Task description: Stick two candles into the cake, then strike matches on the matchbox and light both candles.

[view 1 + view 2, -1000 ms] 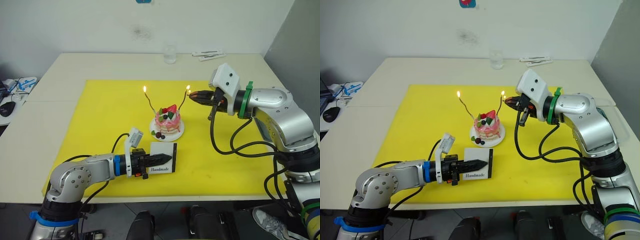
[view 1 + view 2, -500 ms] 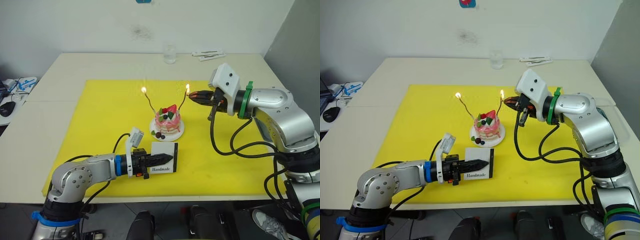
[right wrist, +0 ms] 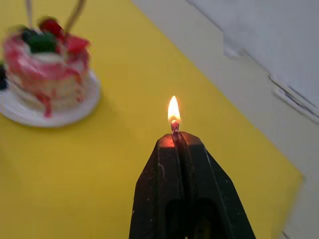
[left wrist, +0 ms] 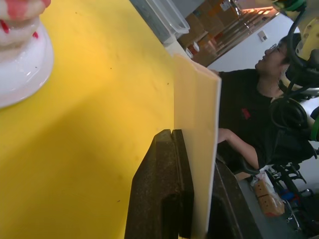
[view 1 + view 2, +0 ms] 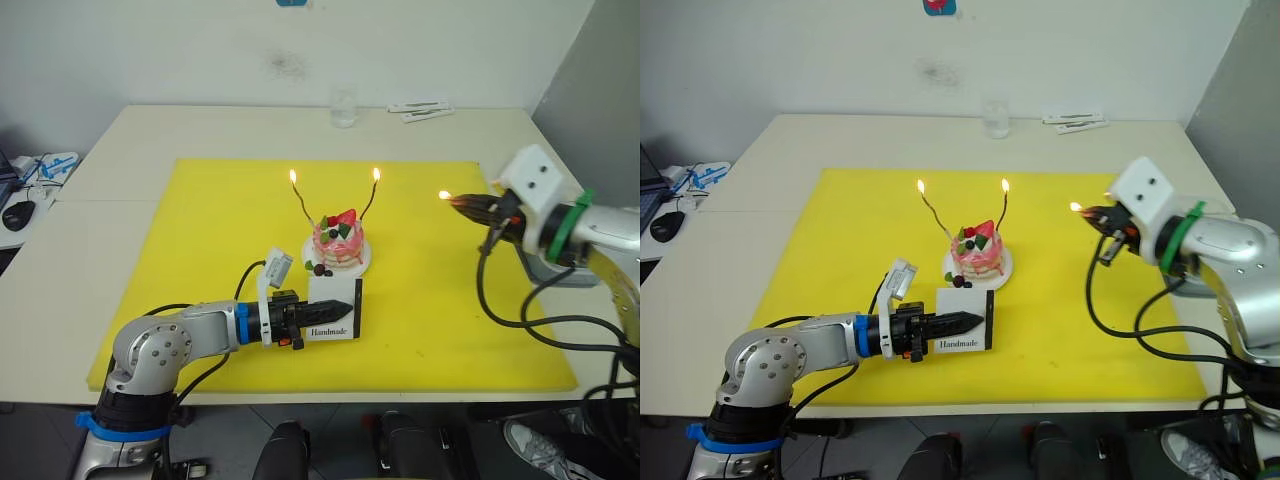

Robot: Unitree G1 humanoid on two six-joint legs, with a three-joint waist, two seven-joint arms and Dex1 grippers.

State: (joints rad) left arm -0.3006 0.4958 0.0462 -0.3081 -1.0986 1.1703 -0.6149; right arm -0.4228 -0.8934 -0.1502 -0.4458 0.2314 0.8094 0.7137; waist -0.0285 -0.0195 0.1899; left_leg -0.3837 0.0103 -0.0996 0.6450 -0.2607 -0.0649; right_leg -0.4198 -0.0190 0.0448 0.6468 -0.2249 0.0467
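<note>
The pink cake (image 5: 337,243) sits on its white plate (image 5: 361,263) at the middle of the yellow mat. Two candles stand in it, the left candle (image 5: 301,203) and the right candle (image 5: 369,202), both with a flame at the tip. My left gripper (image 5: 349,307) is shut on the white matchbox (image 5: 336,317), holding it in the air above the mat just in front of the cake. My right gripper (image 5: 460,203) hovers above the mat's right part, well right of the cake. It is shut on a short match (image 3: 175,126) that burns at its tip.
The yellow mat (image 5: 200,240) covers the table's middle. A clear glass (image 5: 341,108) and flat white packets (image 5: 420,109) lie at the table's far edge. A mouse (image 5: 15,215) sits on the desk at far left. A person in black (image 4: 249,124) is at the table's near right side.
My right gripper has drawn away to the right from the right candle, carrying the burning match. The left gripper has shifted the matchbox slightly right, closer to the cake.
</note>
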